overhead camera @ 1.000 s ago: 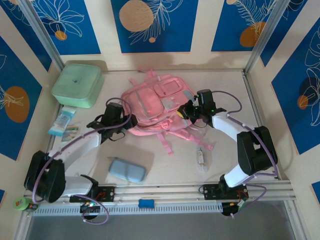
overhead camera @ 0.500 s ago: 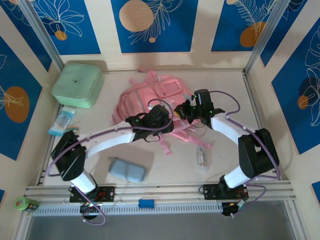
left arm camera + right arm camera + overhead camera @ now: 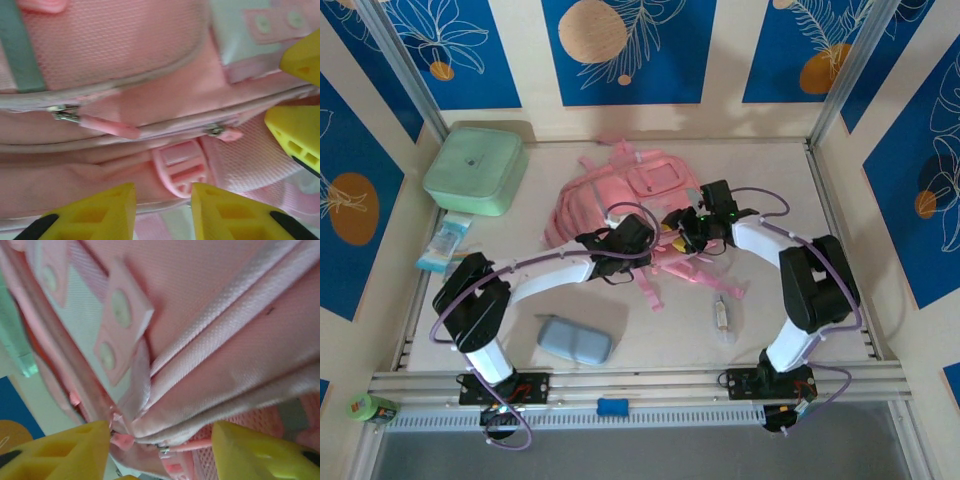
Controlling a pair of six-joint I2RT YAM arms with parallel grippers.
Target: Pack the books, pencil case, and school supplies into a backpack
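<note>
Swung in from centre left, the left hand (image 3: 162, 202) now sits on the pink backpack (image 3: 620, 190), spread apart around a buckle (image 3: 180, 170). The right hand (image 3: 160, 440) has opened wide, and the zip (image 3: 215, 130) looks shut.

Pink backpack (image 3: 590, 195) with grey trim — mint-green box (image 3: 475, 170) far left, blue-grey pencil case (image 3: 574, 341) near, blue panels (image 3: 628, 50) with white leaves behind.

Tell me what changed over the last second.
The left gripper swung right from the backpack's left side to its near edge, meeting the right gripper, its jaws narrowing. The right gripper, shut before, opened at the backpack's edge. The backpack shifted slightly left. The pencil case, mint-green box and wrapped stick stayed put.
</note>
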